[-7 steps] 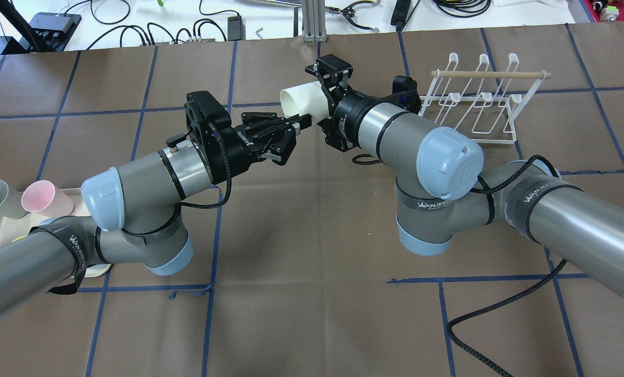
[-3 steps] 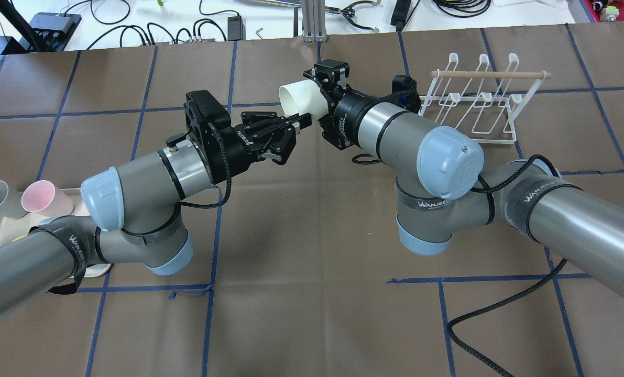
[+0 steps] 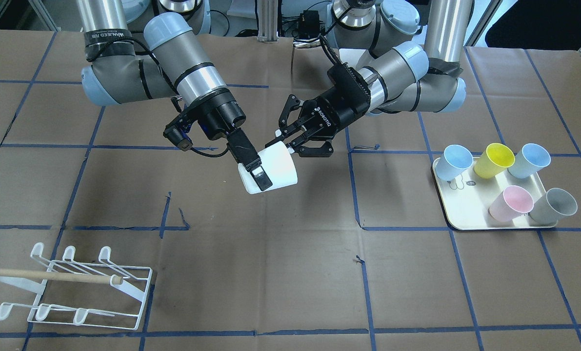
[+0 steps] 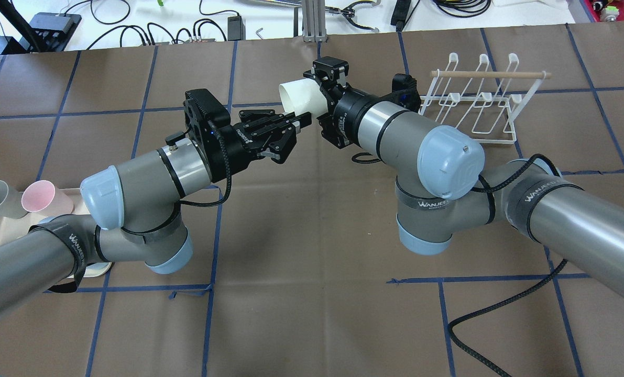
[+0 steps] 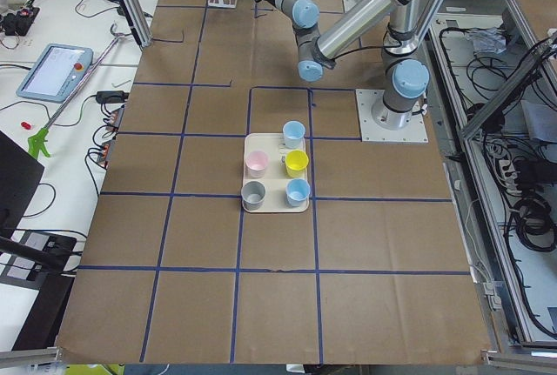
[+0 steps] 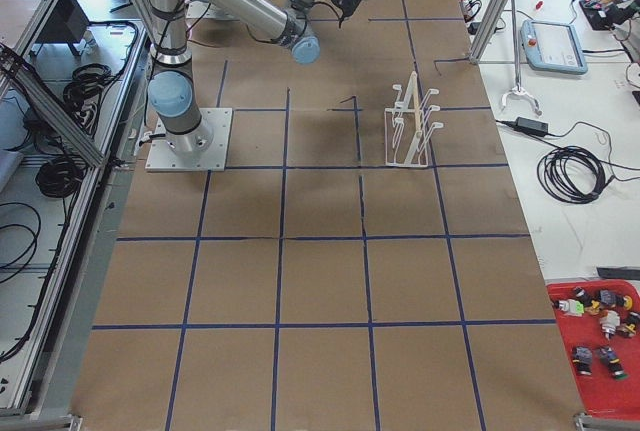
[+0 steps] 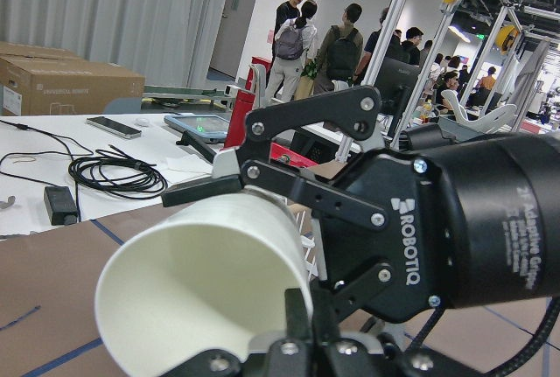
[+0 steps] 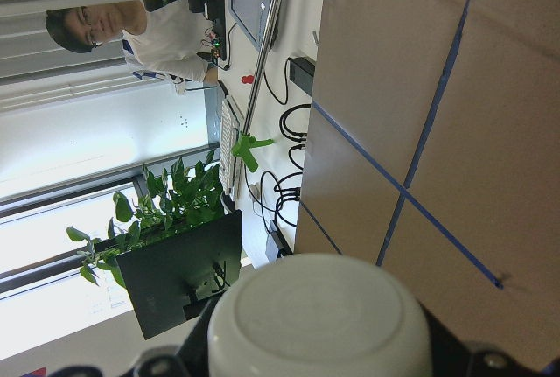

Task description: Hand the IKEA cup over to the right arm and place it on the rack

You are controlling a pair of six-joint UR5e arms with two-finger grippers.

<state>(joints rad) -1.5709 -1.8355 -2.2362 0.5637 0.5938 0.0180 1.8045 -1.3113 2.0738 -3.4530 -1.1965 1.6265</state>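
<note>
Cup point(image 3: 280, 165), white, hangs on its side in the air over the middle of the counter, caught by its rim. The right claw point(image 3: 265, 174) is closing on its closed end, one finger point(image 3: 247, 156) lying across the wall and the base filling the gap in the right wrist view. The left claw point(image 3: 283, 143) pinches the rim at the open mouth; in the left wrist view one of its fingers point(image 7: 293, 311) stands just inside the lip. Well off toward the right corner on the side away from the robot sits the rack point(image 3: 70, 292). A tray point(image 3: 468, 212) of coloured cups lies toward the left edge.

As I judge it, the handover is half made: the cup is lifted and the right claw is taking its grip, but the left claw has not let go. Left to do: release, draw the left arm back, carry the cup to the rack and set it on a prong.

A second ago the right claw's jaws stood spread around the closed end; they are now closing, and the cup has hardly moved. The left claw has barely shifted.
</note>
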